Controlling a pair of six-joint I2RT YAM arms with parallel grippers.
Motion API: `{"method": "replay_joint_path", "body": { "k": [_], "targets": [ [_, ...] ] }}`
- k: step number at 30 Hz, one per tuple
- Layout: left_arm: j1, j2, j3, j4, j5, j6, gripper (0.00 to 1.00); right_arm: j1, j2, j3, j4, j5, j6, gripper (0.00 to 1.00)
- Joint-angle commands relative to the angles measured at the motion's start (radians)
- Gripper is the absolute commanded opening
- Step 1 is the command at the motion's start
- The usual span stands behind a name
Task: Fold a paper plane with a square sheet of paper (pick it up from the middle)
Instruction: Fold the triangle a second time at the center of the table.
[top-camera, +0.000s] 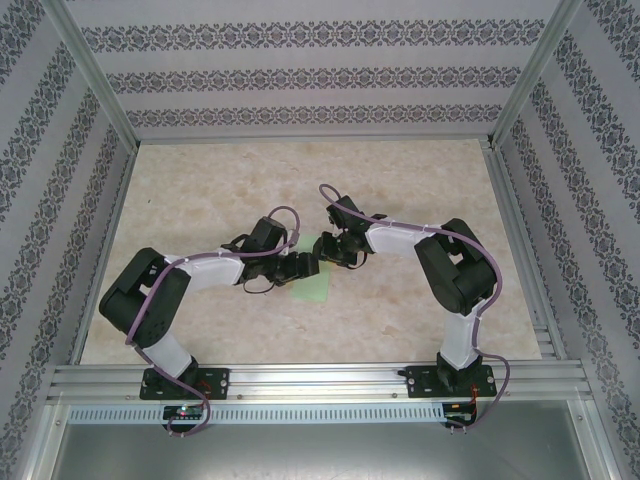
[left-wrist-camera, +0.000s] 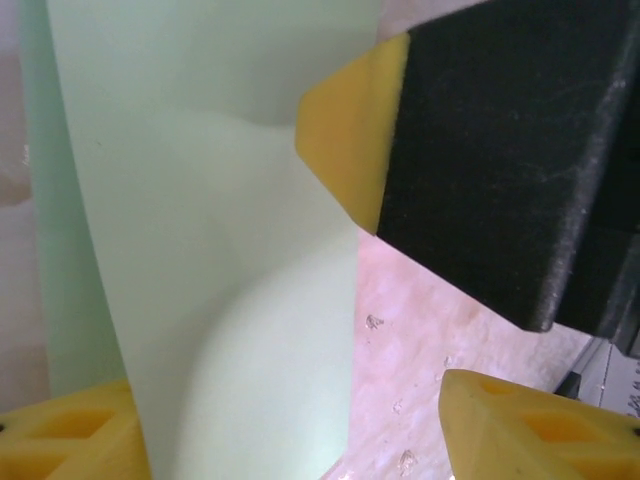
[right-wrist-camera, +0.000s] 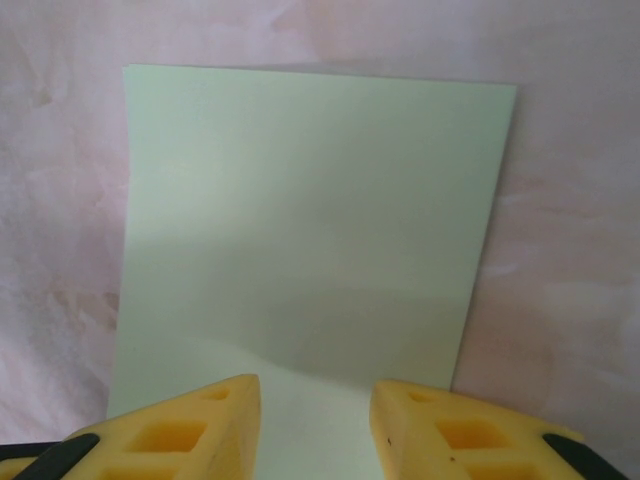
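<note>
The left gripper (left-wrist-camera: 295, 430) is straddling the square sheet of paper (right-wrist-camera: 310, 220) (pale green), fingers released; the right gripper (right-wrist-camera: 315, 410) is gaping too.

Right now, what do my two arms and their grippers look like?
The left arm and right arm have white links and black joints, with a lilac cable along each. The left gripper and right gripper are black, with yellow wedge-shaped fingers that have hollow cut-outs.
</note>
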Motion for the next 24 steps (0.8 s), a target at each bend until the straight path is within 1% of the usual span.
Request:
{"method": "replay_joint_path", "body": {
  "k": [1,6,11,17,20,24],
  "targets": [
    [0.01,-0.036,-0.042,0.053,0.055,0.006,0.63,-0.004,0.09,-0.034,-0.032,0.045,-0.002,0.37],
    [0.007,-0.094,-0.102,0.058,0.075,-0.022,0.57,-0.004,0.094,-0.031,-0.034,0.047,-0.003,0.37],
    [0.003,-0.143,-0.113,0.086,0.083,-0.035,0.52,-0.003,0.098,-0.025,-0.037,0.047,-0.004,0.37],
    [0.0,-0.111,-0.085,0.148,0.097,-0.041,0.53,-0.004,0.087,-0.022,-0.038,0.03,-0.011,0.37],
    [-0.001,-0.069,-0.06,0.18,0.118,-0.044,0.53,-0.013,0.066,-0.029,-0.011,-0.029,-0.022,0.36],
    [-0.001,-0.03,-0.032,0.203,0.118,-0.042,0.55,-0.032,0.043,-0.028,0.012,-0.1,-0.033,0.37]
  ]
}}
